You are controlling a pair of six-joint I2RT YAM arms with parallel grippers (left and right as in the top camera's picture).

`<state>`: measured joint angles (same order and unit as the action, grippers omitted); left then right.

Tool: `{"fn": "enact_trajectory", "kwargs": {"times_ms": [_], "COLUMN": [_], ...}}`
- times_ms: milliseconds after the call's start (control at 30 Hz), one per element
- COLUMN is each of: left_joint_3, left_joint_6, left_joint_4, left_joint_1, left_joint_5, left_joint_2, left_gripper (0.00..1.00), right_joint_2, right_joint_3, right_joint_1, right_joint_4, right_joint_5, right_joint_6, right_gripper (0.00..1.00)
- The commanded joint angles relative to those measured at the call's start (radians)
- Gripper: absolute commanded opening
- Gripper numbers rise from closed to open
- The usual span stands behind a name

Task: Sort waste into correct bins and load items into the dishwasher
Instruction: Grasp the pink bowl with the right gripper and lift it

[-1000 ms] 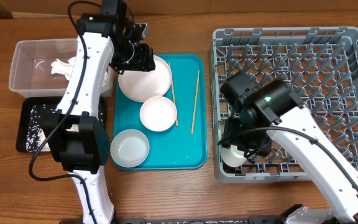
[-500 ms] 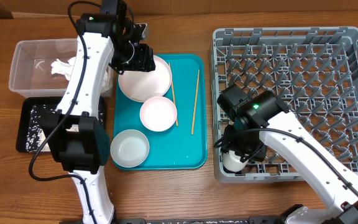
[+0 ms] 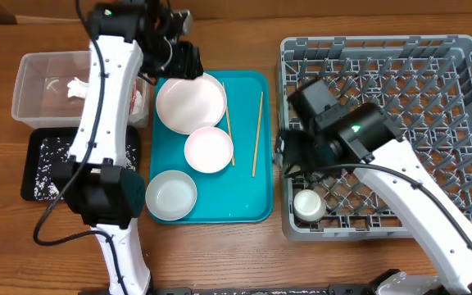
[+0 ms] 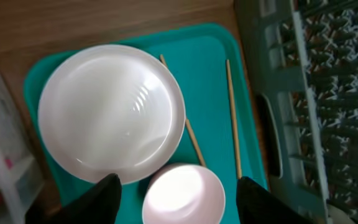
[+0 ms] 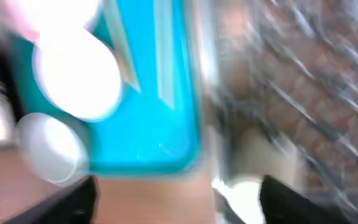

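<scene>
Left gripper [image 4: 180, 185] first: its fingers [image 4: 106, 198] are spread wide, gripping nothing and touching nothing, and they frame the small pinkish bowl [image 4: 183, 198] from above. Just beyond that bowl lies the round plate [image 4: 110, 111]. Both sit on the teal tray [image 3: 248, 201], and from overhead this gripper hangs over the plate's far-left rim.

Over to the right gripper [image 5: 178, 186]: its fingers [image 5: 73, 200] look well apart with nothing between them, though the wrist view is smeared with blur, so that is only a fair reading. From overhead it hovers at the left wall of the dish rack [image 3: 433, 49], right beside the teal tray's edge.

The small white cup [image 3: 308, 205] stands mouth down in the rack's front-left corner, clear of the gripper.

On the tray, one chopstick [image 3: 228, 131] runs against the plate's right rim, while the other chopstick [image 3: 256, 135] lies alone farther right. A pale bowl [image 3: 171, 195] sits at the front left.

Left of the tray, the clear tub [image 3: 31, 102] holds the crumpled napkin [image 3: 79, 86]. The black tray [image 3: 35, 147] in front of it carries the rice scraps [image 3: 49, 160].
</scene>
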<state>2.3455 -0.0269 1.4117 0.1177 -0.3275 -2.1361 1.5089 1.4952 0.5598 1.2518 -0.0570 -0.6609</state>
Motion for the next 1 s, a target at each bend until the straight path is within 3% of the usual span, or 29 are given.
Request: {"fn": "enact_trajectory", "kwargs": {"times_ms": [0, 133, 267, 367, 400, 433, 733, 833, 900, 933, 967], "left_joint_3": [0.177, 0.278, 0.318, 0.313, 0.313, 0.313, 0.313, 0.313, 0.313, 0.313, 0.313], "left_joint_6": [0.008, 0.015, 0.076, 0.076, 0.076, 0.076, 0.076, 0.076, 0.076, 0.076, 0.076], "left_joint_4": [0.074, 0.15, 0.174, 0.178, 0.178, 0.177, 0.17, 0.17, 0.17, 0.17, 0.17], "left_joint_1": [0.0, 0.0, 0.0, 0.0, 0.0, 0.0, 0.0, 0.0, 0.0, 0.0, 0.0], "left_joint_5": [0.064, 0.172, 0.34, 0.391, 0.391, 0.39, 0.39, 0.39, 0.39, 0.39, 0.39], "left_joint_2": [0.012, 0.012, 0.012, 0.012, 0.012, 0.012, 0.012, 0.012, 0.012, 0.012, 0.012], "left_gripper": [0.63, 0.64, 0.68, 0.82, 0.98, 1.0, 1.0, 1.0, 1.0, 1.0, 1.0], "right_joint_2": [0.009, 0.085, 0.274, 0.362, 0.397, 0.426, 0.537, 0.561, 0.574, 0.574, 0.573], "right_joint_3": [0.01, -0.003, -0.003, -0.003, -0.003, -0.003, -0.003, -0.003, -0.003, -0.003, -0.002], "right_joint_1": [0.03, 0.064, 0.115, 0.12, 0.12, 0.12, 0.12, 0.12, 0.12, 0.12, 0.12], "right_joint_4": [-0.174, -0.331, -0.446, -0.456, -0.462, -0.466, -0.501, -0.515, -0.518, -0.516, -0.516], "right_joint_5": [-0.031, -0.03, -0.027, -0.031, -0.043, -0.052, -0.064, -0.065, -0.08, -0.079, -0.079], "right_joint_6": [0.031, 0.0, -0.063, -0.101, -0.103, -0.103, -0.129, -0.129, -0.129, -0.129, -0.129], "right_gripper": [0.75, 0.72, 0.61, 0.58, 0.58, 0.56, 0.25, 0.22, 0.14, 0.04, 0.04]}}
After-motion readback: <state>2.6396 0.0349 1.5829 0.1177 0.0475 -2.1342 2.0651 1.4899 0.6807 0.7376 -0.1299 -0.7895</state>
